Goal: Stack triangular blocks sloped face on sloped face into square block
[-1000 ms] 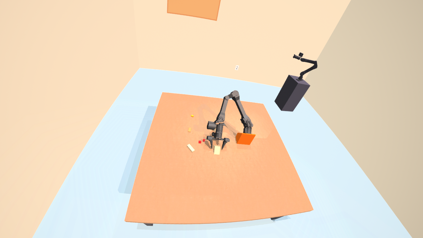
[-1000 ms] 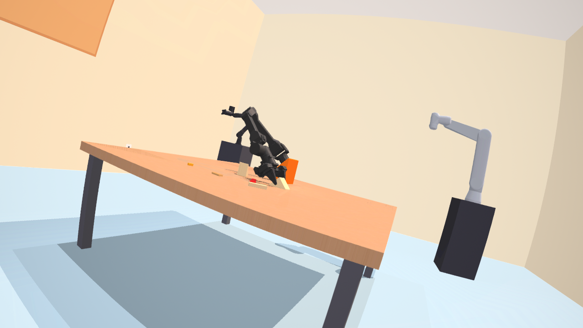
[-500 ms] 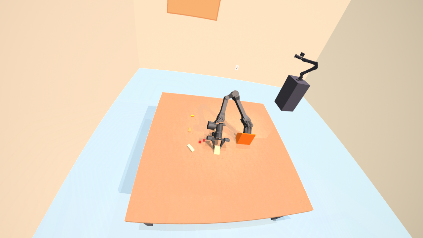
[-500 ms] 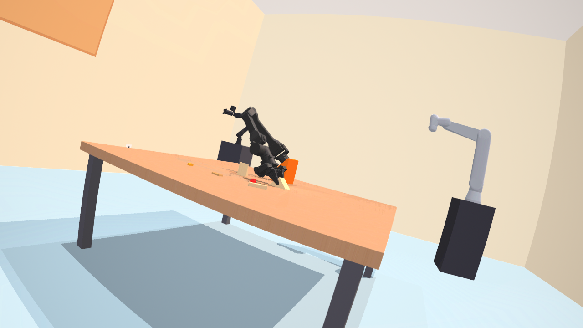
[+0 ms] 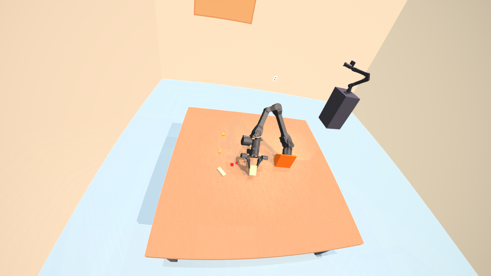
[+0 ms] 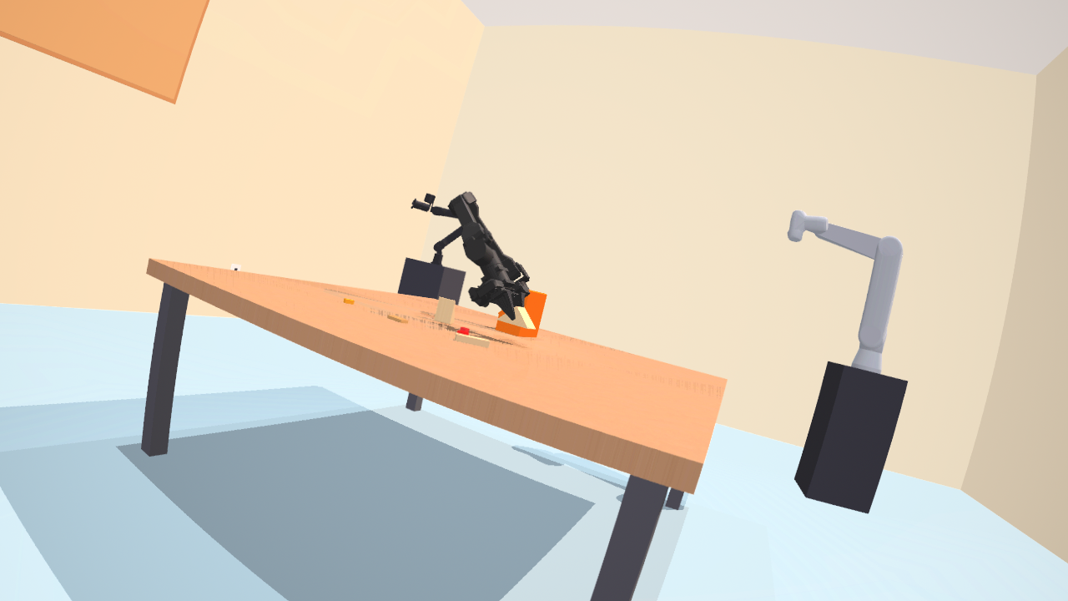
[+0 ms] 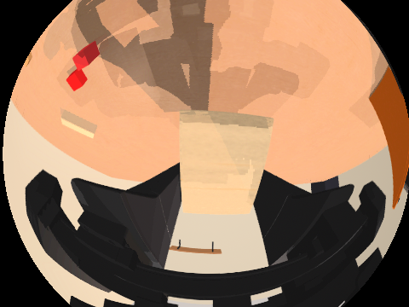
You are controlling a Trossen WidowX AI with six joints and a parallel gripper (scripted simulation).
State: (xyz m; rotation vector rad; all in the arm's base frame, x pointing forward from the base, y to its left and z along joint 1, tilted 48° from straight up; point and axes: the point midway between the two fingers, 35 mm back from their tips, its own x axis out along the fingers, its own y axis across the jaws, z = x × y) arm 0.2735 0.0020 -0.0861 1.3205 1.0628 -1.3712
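Two red cubes (image 5: 232, 164) (image 6: 463, 330) (image 7: 77, 79), one yellow block (image 5: 223, 134) (image 6: 349, 300), one tan block (image 5: 219, 150) (image 6: 397, 317), one pale bar (image 5: 221, 171) (image 6: 471, 341) (image 7: 78, 124) and one large orange block (image 5: 284, 161) (image 6: 536, 312) (image 7: 389, 128) share one table (image 5: 254, 219) (image 6: 597, 381) (image 7: 141, 94) with what appear to be two triangular blocks (image 5: 252, 170) (image 6: 525, 319) (image 7: 217, 170), one poorly seen. Three robot arms, two pedestals (image 5: 338, 108) (image 6: 851, 436) and four table legs (image 6: 163, 366) complete the count.
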